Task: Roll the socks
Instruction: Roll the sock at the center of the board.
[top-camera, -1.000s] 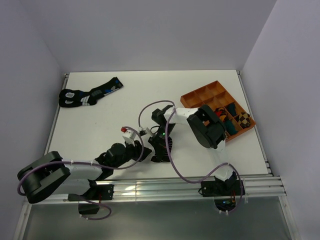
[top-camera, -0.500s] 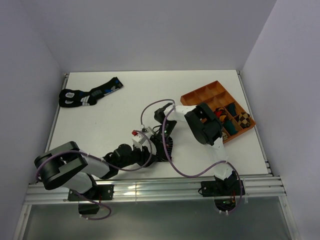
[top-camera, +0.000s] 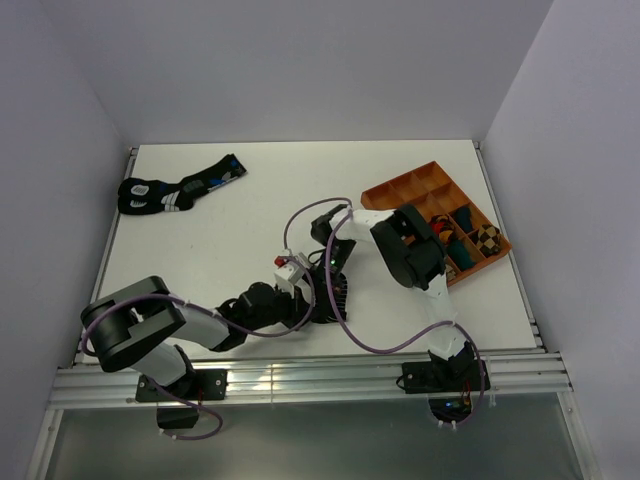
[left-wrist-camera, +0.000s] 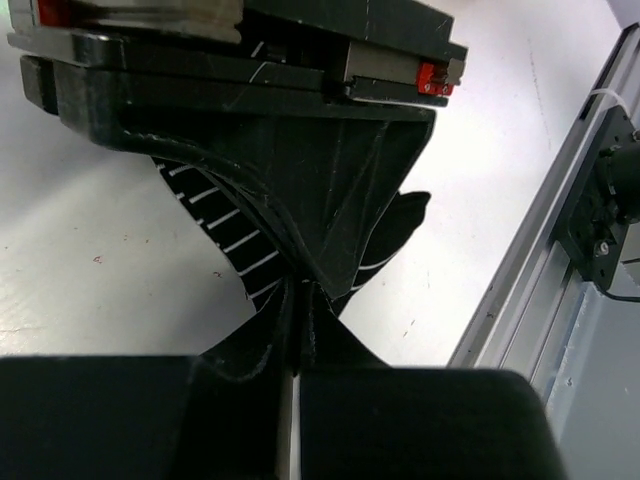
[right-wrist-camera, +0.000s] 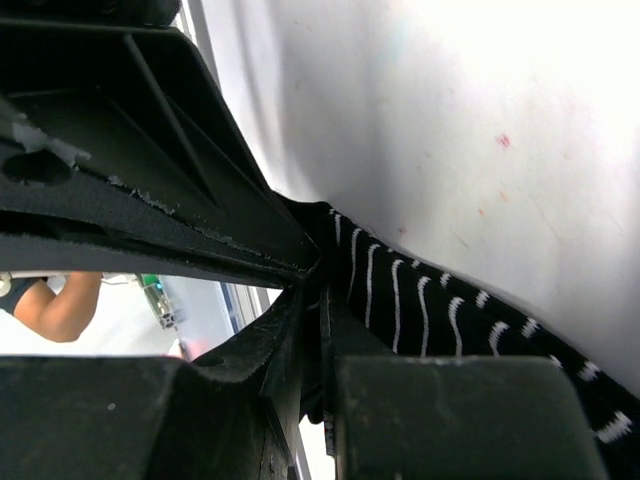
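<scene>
Ankle sock, striped, pinched by left tool and right tool; long axis unclear.

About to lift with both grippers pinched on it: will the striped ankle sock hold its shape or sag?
Likely floppy: the striped ankle sock is thin knit, bunched where the right gripper and left gripper pinch it, so it should sag between them. Probably light, and unlikely to slip from shut jaws.
</scene>
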